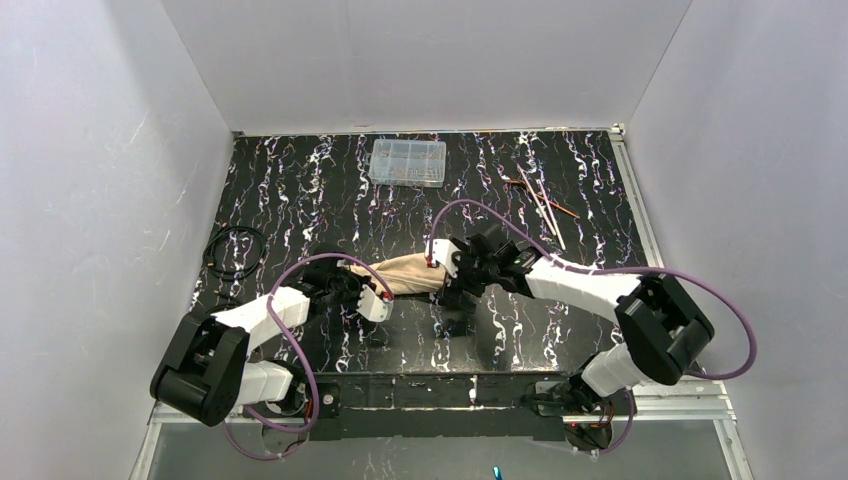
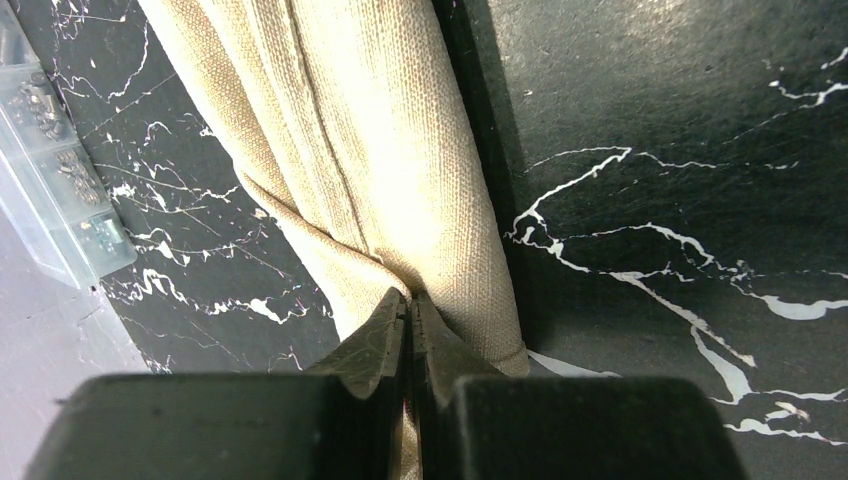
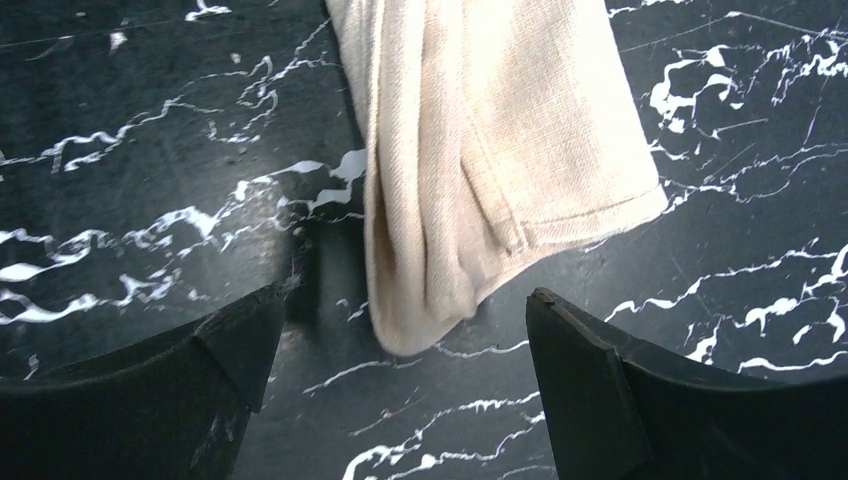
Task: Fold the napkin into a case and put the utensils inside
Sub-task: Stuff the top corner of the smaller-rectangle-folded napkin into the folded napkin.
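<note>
The beige-tan napkin [image 1: 405, 276] lies bunched into a narrow roll at the middle of the table, between my two grippers. My left gripper [image 2: 410, 300] is shut on its left end; the cloth [image 2: 370, 140] gathers into folds at the fingertips. My right gripper [image 3: 400, 310] is open, its fingers apart on either side of the napkin's right end [image 3: 500, 150], not touching it. In the top view the left gripper [image 1: 375, 296] and right gripper [image 1: 447, 262] sit at the two ends of the roll. The copper utensils [image 1: 540, 198] lie at the back right, far from both grippers.
A clear plastic compartment box [image 1: 408, 162] stands at the back centre; it also shows in the left wrist view [image 2: 55, 170]. A coiled black cable [image 1: 236, 250] lies at the left. White walls enclose the black marbled table [image 1: 300, 190].
</note>
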